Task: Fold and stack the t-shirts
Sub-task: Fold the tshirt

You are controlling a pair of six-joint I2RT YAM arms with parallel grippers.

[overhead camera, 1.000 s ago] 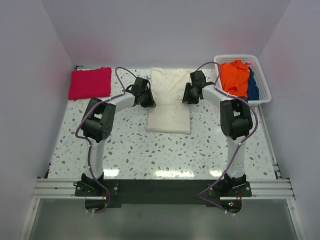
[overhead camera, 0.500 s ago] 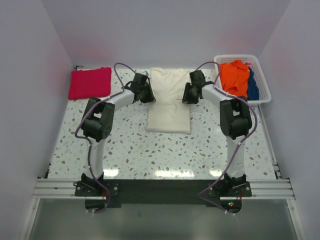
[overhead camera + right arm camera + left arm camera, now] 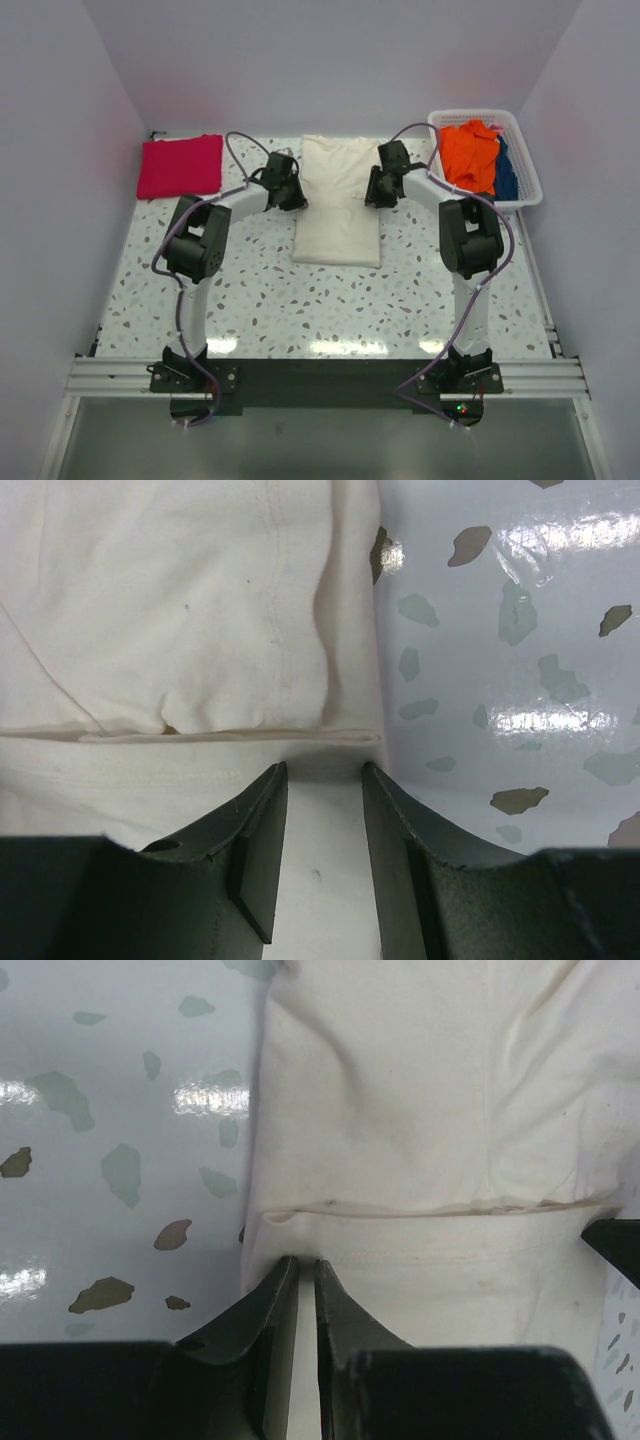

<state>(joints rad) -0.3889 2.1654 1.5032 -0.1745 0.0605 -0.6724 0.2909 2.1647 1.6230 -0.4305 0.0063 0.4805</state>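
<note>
Two stitched folds of soft cream-white t-shirt (image 3: 420, 1110): left jaws nearly together, grip unclear; right jaws apart.

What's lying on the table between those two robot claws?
The folded cream-white shirt lies between the left gripper and the right gripper; the overhead view shows it.

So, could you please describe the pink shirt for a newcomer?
On the speckled table, look to the far left corner. The crimson-pink t-shirt lies there, folded flat. It is the only pink cloth: the cream-white t-shirt is mid-table.
</note>
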